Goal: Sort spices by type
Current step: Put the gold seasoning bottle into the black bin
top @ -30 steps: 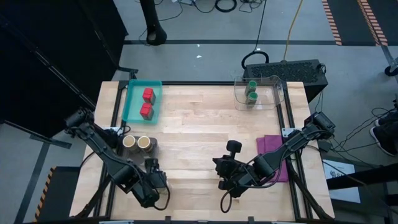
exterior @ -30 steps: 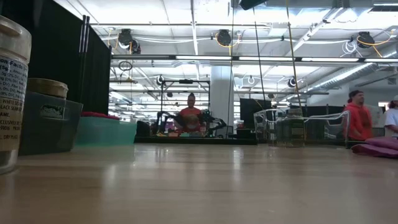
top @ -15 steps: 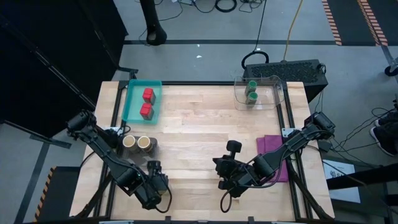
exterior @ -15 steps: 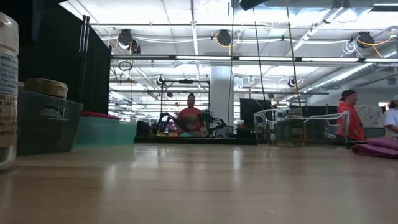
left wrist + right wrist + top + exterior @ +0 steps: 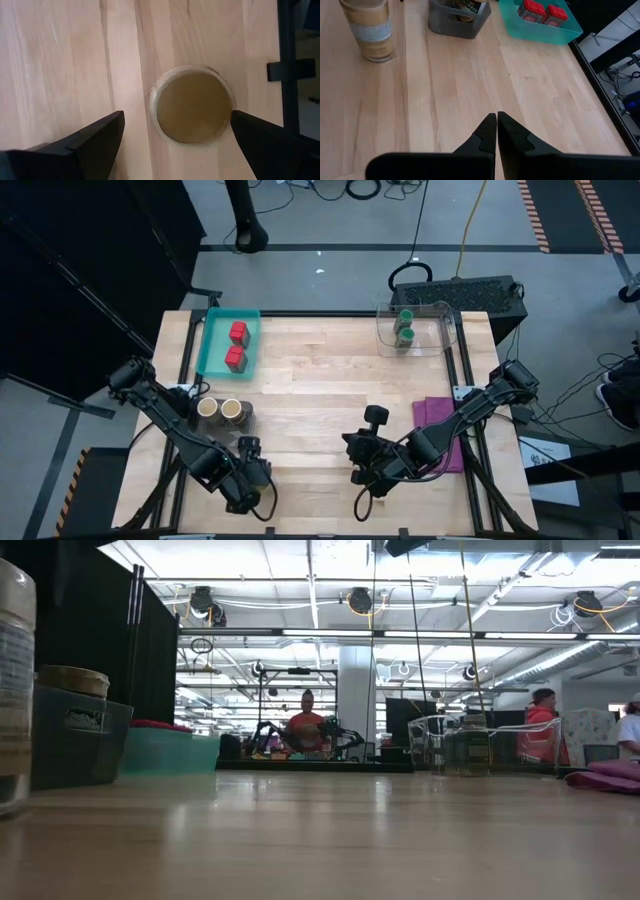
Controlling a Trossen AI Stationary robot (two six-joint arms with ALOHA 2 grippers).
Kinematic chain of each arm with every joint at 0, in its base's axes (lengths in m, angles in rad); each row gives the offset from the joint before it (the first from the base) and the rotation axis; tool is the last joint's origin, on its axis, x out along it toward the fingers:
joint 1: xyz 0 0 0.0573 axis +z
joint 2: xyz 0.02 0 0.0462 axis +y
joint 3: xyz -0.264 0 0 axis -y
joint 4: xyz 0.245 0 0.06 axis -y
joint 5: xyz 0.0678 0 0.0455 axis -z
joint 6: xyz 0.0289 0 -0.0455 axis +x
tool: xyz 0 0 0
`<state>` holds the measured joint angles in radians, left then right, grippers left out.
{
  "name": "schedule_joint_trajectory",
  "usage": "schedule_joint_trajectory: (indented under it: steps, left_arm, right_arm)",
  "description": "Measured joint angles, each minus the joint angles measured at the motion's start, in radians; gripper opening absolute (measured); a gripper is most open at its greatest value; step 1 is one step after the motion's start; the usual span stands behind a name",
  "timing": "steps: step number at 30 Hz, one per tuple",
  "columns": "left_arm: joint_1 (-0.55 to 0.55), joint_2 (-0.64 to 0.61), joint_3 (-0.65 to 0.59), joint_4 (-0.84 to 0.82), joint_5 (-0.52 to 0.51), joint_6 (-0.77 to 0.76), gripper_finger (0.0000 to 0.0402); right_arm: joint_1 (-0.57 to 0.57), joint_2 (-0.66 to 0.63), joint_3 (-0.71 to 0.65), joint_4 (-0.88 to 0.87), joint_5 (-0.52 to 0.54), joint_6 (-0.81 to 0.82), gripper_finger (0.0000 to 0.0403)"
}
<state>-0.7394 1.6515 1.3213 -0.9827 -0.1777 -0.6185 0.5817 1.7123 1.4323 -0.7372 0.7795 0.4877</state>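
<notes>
At the high view's lower left, the left claw (image 5: 172, 131) hangs wide open straddling the last tan jar (image 5: 192, 103) on the bench (image 5: 320, 380), seemingly about to close and lift; the right claw (image 5: 496, 125) waits shut.

Large open-plan robotics lab or workshop hall. Exposed ceiling (image 5: 330, 580) with strip lights, ducts, hanging cables. Other robot rigs (image 5: 300, 735) beyond wooden bench (image 5: 330, 390); people (image 5: 540, 725) in background. Concrete floor (image 5: 330, 215) with hazard-striped tape, loose cables.
</notes>
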Motion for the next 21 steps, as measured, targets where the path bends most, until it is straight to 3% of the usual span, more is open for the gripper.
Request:
schedule_joint_trajectory:
  steps: [11, 21]
  left_arm:
    - [-0.001, 0.001, 0.023, 0.019, 0.002, 0.042, 0.0368]
    - [-0.022, 0.012, -0.074, 0.112, 0.020, 0.050, 0.0367]
  right_arm:
    - [-0.006, 0.000, 0.000, 0.000, -0.020, 0.002, 0.0000]
    - [-0.006, 0.000, 0.000, 0.000, -0.023, 0.005, 0.0000]
